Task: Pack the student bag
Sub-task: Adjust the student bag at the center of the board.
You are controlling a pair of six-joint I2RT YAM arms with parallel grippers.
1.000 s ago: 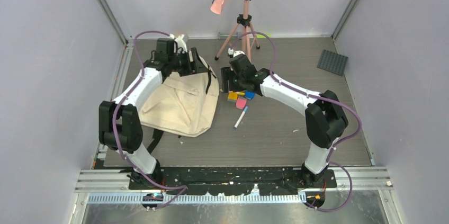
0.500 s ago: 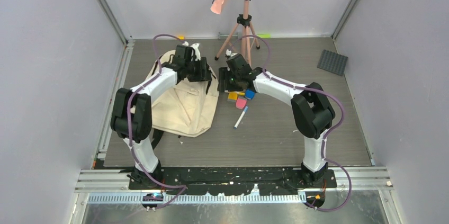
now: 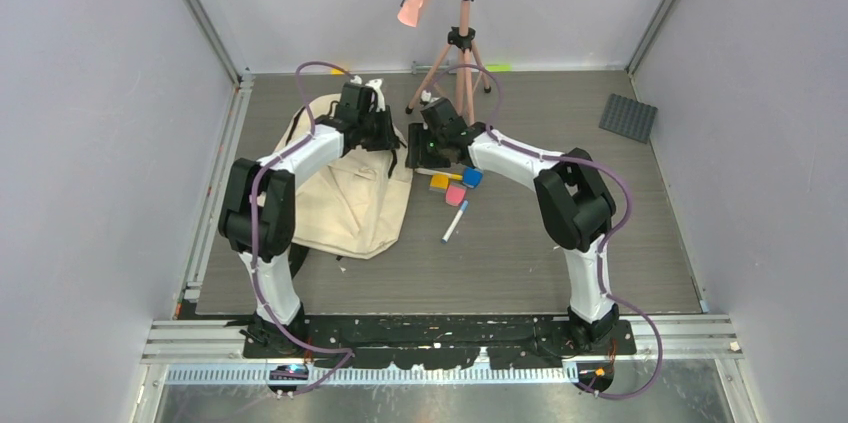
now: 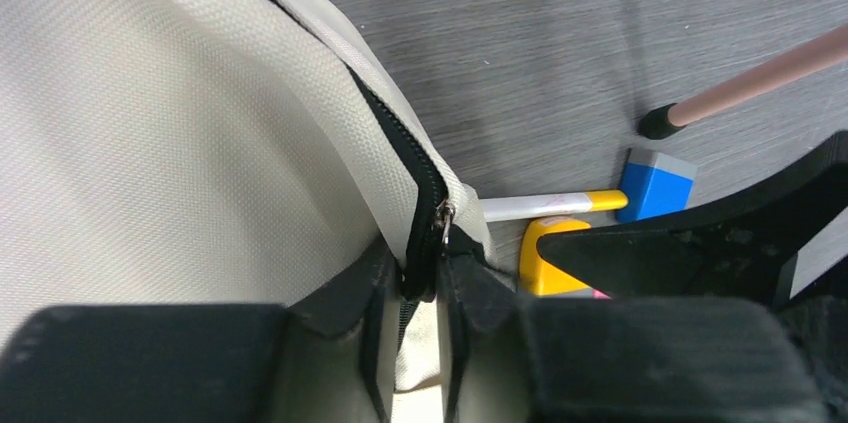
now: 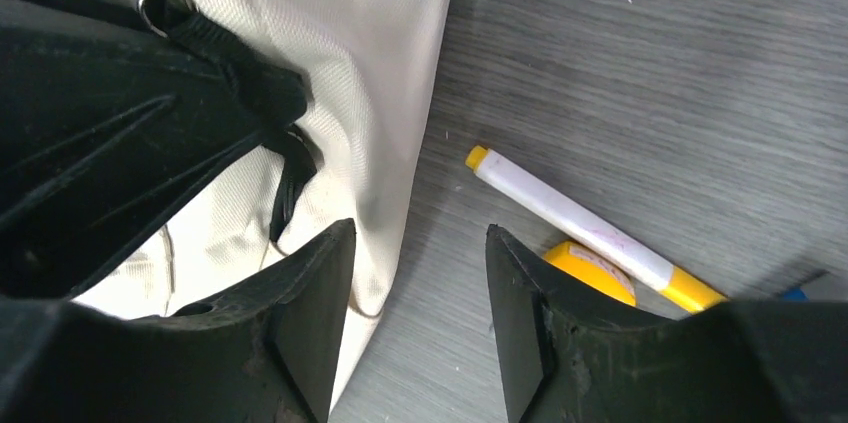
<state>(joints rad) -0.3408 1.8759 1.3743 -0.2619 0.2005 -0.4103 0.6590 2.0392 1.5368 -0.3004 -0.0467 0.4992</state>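
Fingers [image 4: 372, 333] of left gripper [image 4: 418, 288] pinch together on black zip [image 4: 395, 138] at far right corner of beige canvas student bag [image 3: 340, 193]. The bag lies flat on left half of dark grey wood-grain table [image 3: 560, 253]. Fingers of right gripper [image 5: 420, 233] stand apart, gripping nothing, over bag's edge beside white marker with yellow ends [image 5: 570, 218]. Pink tripod [image 3: 462, 63] at back, dark studded plate [image 3: 628, 117] far right, pale lilac walls [image 3: 90, 93] around.
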